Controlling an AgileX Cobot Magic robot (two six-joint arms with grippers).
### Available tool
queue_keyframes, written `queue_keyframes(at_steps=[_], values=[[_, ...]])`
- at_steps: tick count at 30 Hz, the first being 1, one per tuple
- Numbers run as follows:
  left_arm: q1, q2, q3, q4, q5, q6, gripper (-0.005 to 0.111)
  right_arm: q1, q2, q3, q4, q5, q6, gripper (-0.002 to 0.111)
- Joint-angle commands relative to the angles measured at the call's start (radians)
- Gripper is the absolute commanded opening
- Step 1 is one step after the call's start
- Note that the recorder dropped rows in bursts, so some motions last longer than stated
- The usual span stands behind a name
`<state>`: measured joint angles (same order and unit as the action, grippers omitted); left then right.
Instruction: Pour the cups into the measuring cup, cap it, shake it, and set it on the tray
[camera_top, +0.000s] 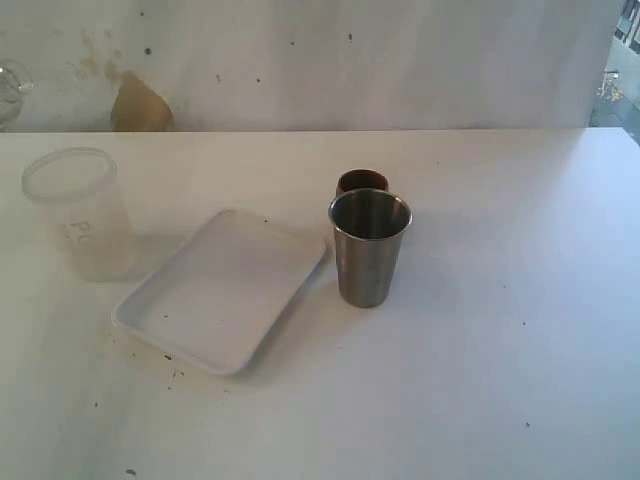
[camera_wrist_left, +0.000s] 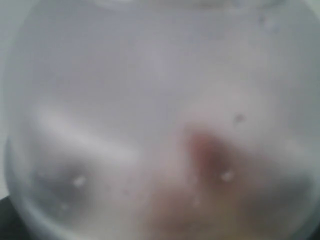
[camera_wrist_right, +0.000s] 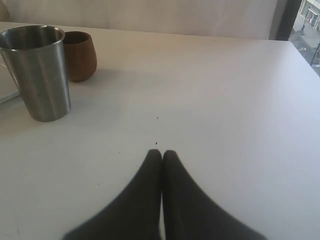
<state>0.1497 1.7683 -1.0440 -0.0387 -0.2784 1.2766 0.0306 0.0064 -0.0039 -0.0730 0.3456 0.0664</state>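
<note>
Stage: pouring not begun, apparently. Steel tumbler (camera_top: 370, 245) and wooden cup (camera_top: 362, 182) upright just right of tray (camera_top: 220, 285). Right pincer (camera_wrist_right: 161, 153) closed, empty. Left pincer: cannot tell; blurred translucent vessel (camera_wrist_left: 160, 120) fills its view.

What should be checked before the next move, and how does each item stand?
1. Steel tumbler upright and unobstructed: ok.
2. Wooden cup upright behind the tumbler: ok.
3. Tray flat on the table with nothing on it: ok.
4. Measuring cup located: cannot tell. A frosted cup and a clear vessel show, and the left wrist view is a blur.
5. Right gripper ready to grasp: not ok. Its jaws are shut and hold nothing.
6. Left gripper state: cannot tell, since a blurred translucent vessel fills its view.
</note>
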Motion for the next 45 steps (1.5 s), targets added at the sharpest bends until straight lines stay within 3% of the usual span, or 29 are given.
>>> queue_keyframes(at_steps=[1,25,45], values=[[-0.003,0.008,-0.017,0.007,-0.065,0.044,0.0,-0.001,-0.006,0.004,-0.004,-0.003,0.002,0.0],[-0.003,0.035,-0.017,0.007,-0.111,0.335,0.0,-0.001,-0.006,0.004,-0.004,-0.003,0.002,0.0],[-0.003,0.035,-0.017,0.01,-0.172,0.381,0.0,-0.001,-0.006,0.004,-0.004,-0.003,0.002,0.0]])
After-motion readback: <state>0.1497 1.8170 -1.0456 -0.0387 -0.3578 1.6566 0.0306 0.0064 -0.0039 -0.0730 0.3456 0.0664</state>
